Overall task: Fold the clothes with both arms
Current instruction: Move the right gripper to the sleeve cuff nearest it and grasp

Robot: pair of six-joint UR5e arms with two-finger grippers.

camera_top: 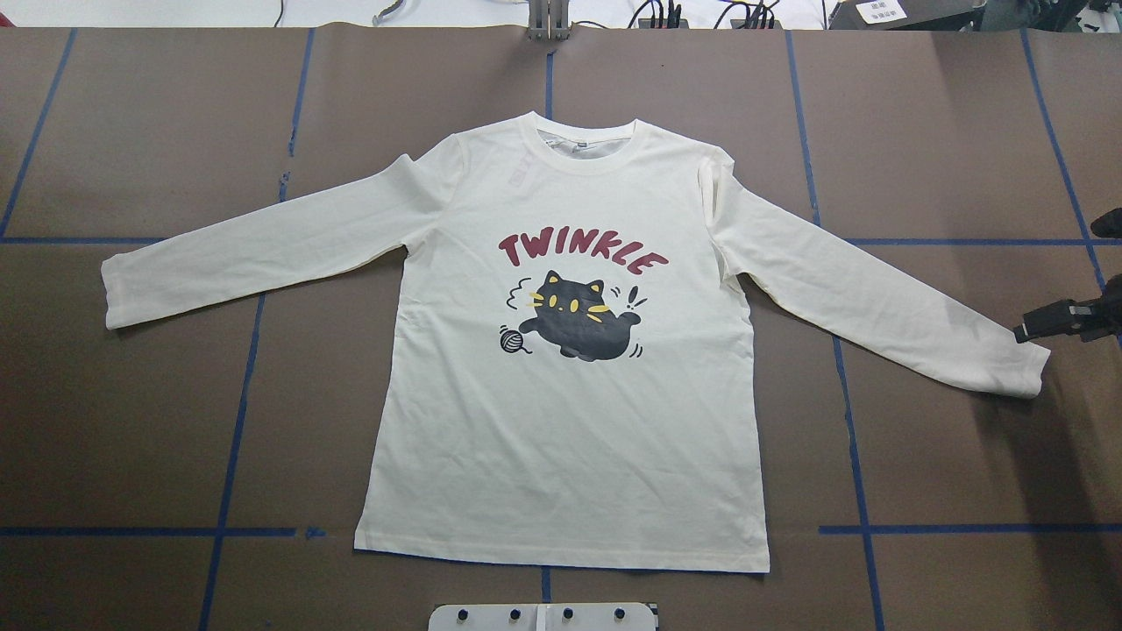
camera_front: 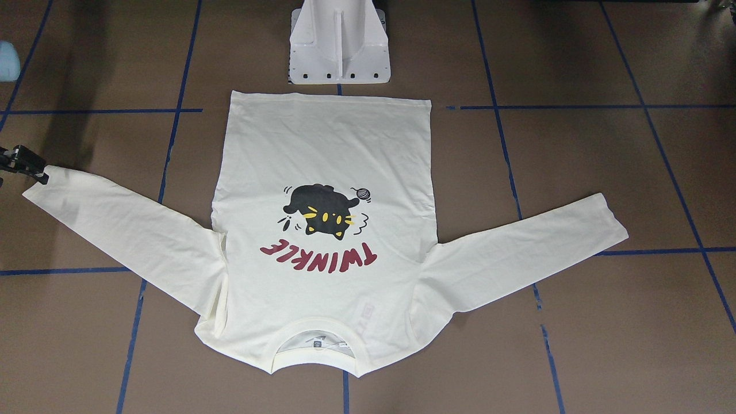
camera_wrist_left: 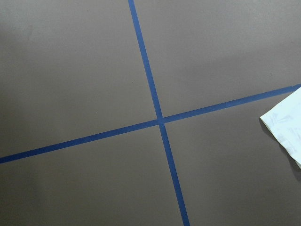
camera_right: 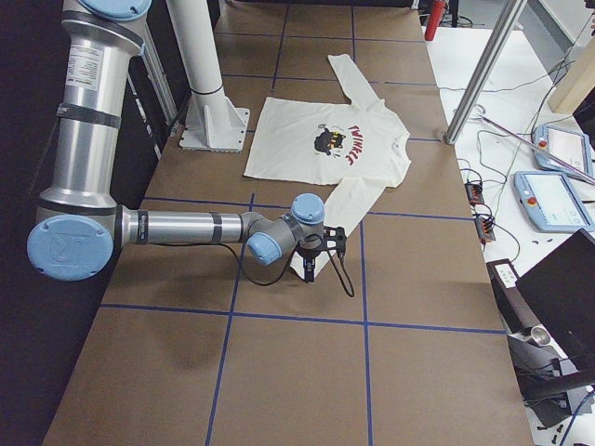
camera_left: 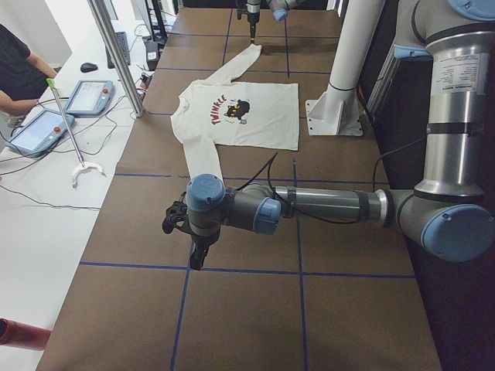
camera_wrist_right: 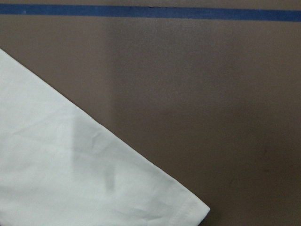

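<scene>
The T-shirt (camera_top: 561,421) lies flat on the brown worktop (camera_top: 131,421), print up. Its collar points away from the robot, its hem is near the white base (camera_top: 543,616), and both sleeves are spread out to the sides. The right claw (camera_top: 1030,331) sits low just beside the right cuff (camera_top: 1021,368); I cannot tell whether it touches or how its jaws stand. The left claw (camera_left: 196,251) hangs over bare worktop near the left cuff (camera_top: 118,294), by a crossing of blue tape lines (camera_wrist_left: 160,121); I cannot tell whether it is clenched or released.
</scene>
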